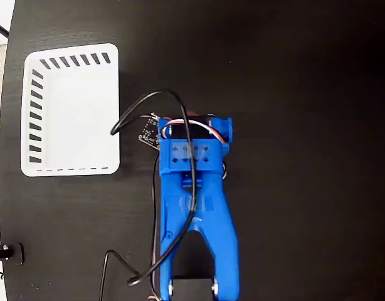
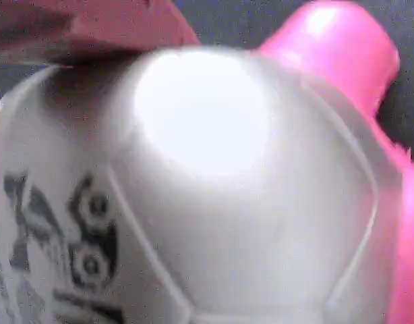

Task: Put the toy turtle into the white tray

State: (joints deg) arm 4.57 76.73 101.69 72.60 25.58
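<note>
You have one turtle filling the wrist view, one tray left of the arm; finger state cannot be told.

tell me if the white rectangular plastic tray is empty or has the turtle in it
Empty. In the fixed view the white rectangular plastic tray shows only its bare floor; the wrist view shows the shiny domed toy turtle close under the camera.

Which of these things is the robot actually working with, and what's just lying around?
Part of the job:
- toy turtle, filling the wrist view, very close to the camera
- white tray, nothing in it, at upper left of the fixed view

Just there:
- black table
- small black object at the table's left edge
- the arm's own black cable
</note>
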